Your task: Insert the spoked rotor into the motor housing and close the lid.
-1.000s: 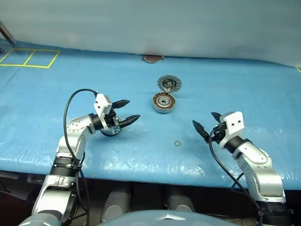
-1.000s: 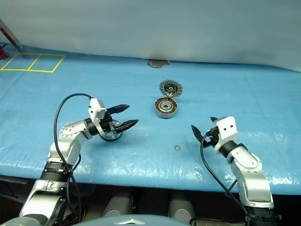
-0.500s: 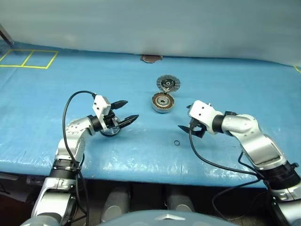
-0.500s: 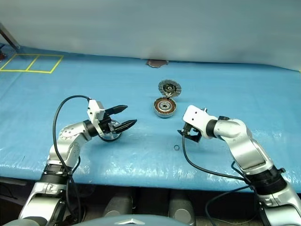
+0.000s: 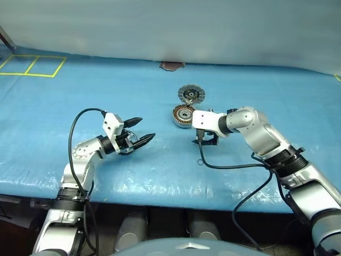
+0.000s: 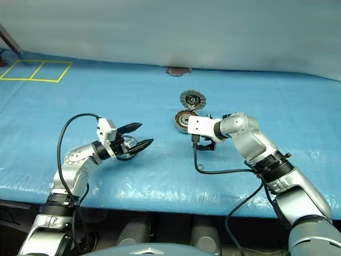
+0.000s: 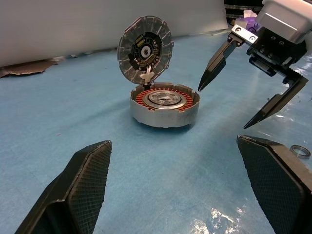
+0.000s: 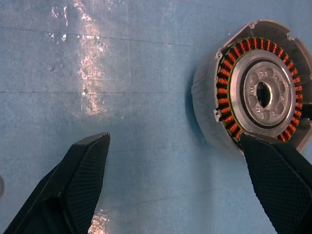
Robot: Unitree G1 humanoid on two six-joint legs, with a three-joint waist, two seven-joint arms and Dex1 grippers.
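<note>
Blue sheeting (image 5: 160, 176) covers your table. Nearest you, your left gripper (image 5: 139, 130) hangs spread and empty. Farther on, your right gripper (image 7: 246, 105), also spread, hangs just beside the motor housing (image 5: 183, 116), whose lid (image 5: 191, 94) stands open behind it.

No text, label, brand or number can be read anywhere. The only sign is a yellow line marking (image 5: 33, 66) of two joined rectangles, taped on the blue worktop (image 5: 80, 96) at its far left corner.
</note>
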